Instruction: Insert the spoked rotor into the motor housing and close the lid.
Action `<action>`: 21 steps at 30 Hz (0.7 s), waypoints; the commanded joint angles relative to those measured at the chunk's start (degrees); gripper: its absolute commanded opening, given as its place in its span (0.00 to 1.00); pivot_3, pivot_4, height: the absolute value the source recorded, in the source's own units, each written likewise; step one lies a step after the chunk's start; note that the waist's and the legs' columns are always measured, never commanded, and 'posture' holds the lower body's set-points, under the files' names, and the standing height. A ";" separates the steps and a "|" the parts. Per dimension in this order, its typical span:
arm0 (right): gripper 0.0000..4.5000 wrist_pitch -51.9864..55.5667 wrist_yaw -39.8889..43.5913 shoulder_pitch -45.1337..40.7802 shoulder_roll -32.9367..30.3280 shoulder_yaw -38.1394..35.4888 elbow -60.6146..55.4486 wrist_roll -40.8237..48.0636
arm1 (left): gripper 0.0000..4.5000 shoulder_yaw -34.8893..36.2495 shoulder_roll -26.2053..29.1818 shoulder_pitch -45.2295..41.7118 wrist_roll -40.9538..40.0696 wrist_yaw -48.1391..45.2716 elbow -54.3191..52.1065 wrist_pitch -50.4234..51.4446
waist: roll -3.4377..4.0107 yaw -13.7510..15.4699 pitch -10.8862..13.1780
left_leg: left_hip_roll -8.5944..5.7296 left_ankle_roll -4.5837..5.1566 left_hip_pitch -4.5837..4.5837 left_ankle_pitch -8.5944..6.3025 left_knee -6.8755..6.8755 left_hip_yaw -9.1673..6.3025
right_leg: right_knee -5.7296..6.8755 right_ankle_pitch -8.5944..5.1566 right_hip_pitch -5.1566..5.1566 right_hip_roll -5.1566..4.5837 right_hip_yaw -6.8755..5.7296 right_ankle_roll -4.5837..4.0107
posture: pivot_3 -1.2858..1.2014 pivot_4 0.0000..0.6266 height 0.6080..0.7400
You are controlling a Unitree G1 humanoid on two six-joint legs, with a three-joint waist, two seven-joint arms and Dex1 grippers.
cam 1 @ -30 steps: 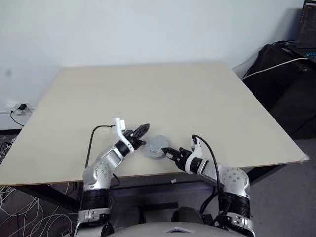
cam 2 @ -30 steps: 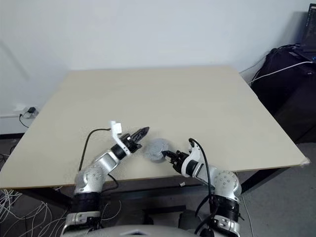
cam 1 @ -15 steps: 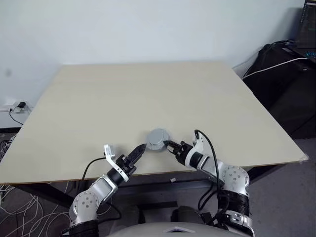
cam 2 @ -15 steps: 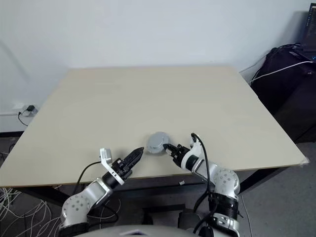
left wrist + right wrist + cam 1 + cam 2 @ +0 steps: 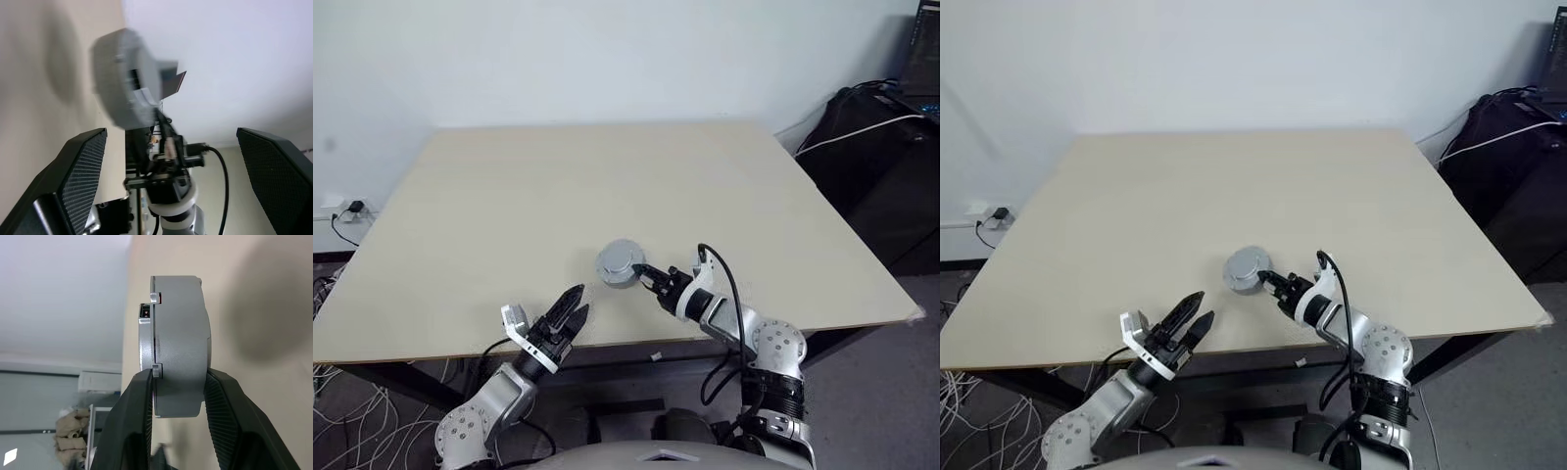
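A round silver-grey case, the motor housing [image 5: 181, 342] with the lid [image 5: 621, 260] on it, hangs tilted just above the tan table [image 5: 607, 186] near its front edge. My right gripper [image 5: 641, 274] is shut on the case's rim, one finger on each flat face. In the left wrist view the case [image 5: 124, 78] shows edge-on between the wide-apart fingers [image 5: 78, 171]. My left gripper [image 5: 574, 304] is open and holds nothing, low at the table's front edge, left of the case and apart from it. The spoked rotor is hidden.
A black bag [image 5: 871, 137] with a white cable lies off the table's right side. A wall socket with a plug [image 5: 352, 211] sits at the left, and loose cables lie on the floor below it. The table's near edge [image 5: 607, 343] runs just under both grippers.
My left gripper has opened, rolled and drawn back from the case to the table's front edge. My right gripper has lifted the case slightly.
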 commanded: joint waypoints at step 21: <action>0.27 -2.04 -8.01 5.04 3.01 12.68 -8.60 17.46 | 1.00 -3.69 -2.13 -4.99 -1.39 -7.71 7.16 -6.53 | -0.07 0.00 0.07 | 0.00 -0.01 -0.02 0.00 -0.03 0.06 | -0.02 0.00 -0.03 -0.04 0.03 -0.02 | 0.52 0.00 1.00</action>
